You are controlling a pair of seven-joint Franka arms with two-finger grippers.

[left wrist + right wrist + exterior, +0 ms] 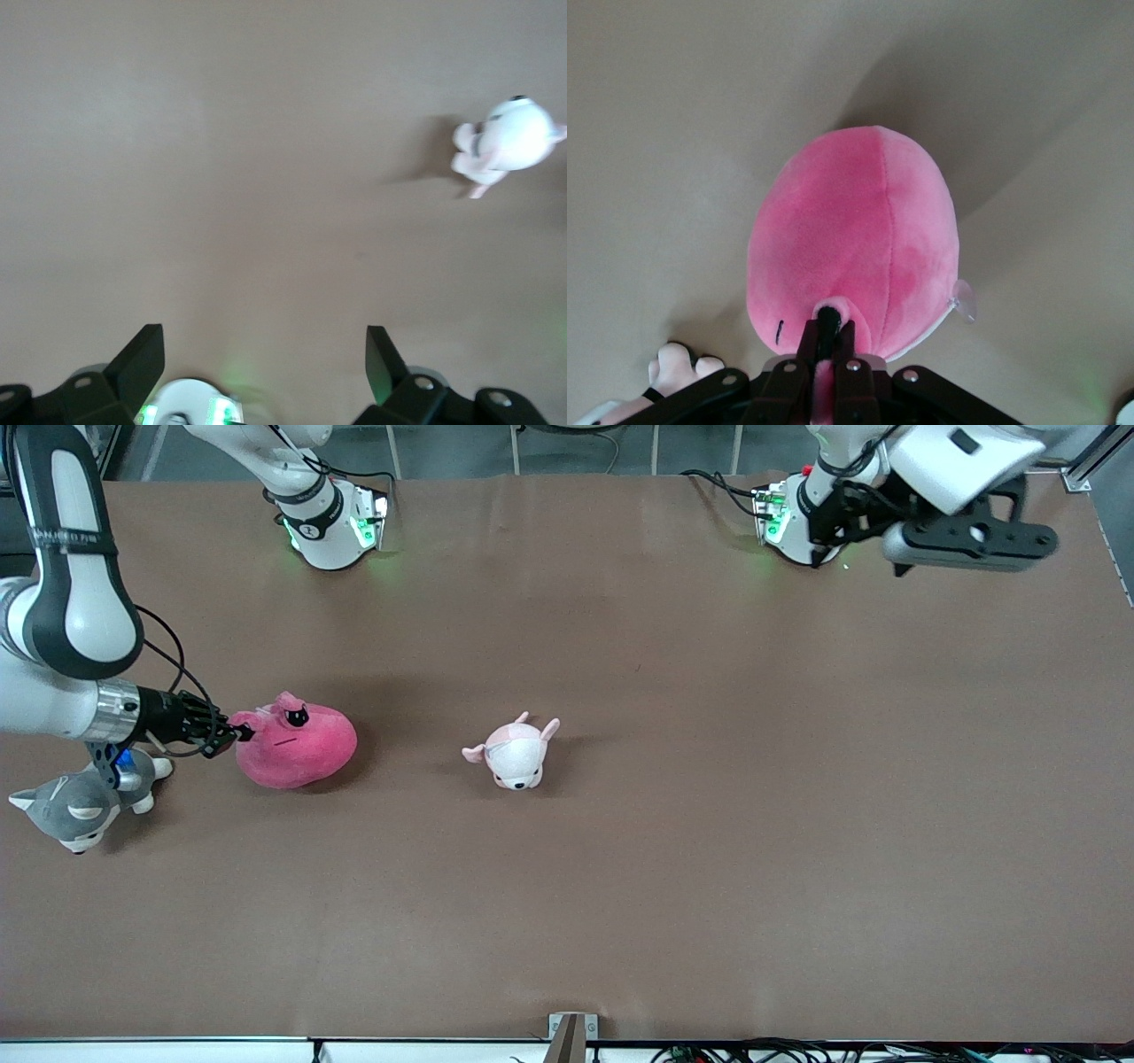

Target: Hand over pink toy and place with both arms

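Brown surface [620,886], no containers in view. Pink toy [297,746] toward right arm's end, pinched at its edge by right claw [237,733], fingers clamped tight. Pale plush [516,753] mid-surface; grey husky plush [80,802] beneath right arm. Left claw [266,354] raised near own base, moving, spread wide, empty.

From my front camera the table [620,868] is evenly and brightly lit, with only soft shadows on the right side of the pink toy [297,746] and the small plush [514,753]. Green lamps at both arm bases tint the cloth there. My left wrist view is washed out: the small plush [505,142] is overexposed and soft-edged. In the right wrist view the pink toy [859,239] is sharp, with a broad shadow beside it.
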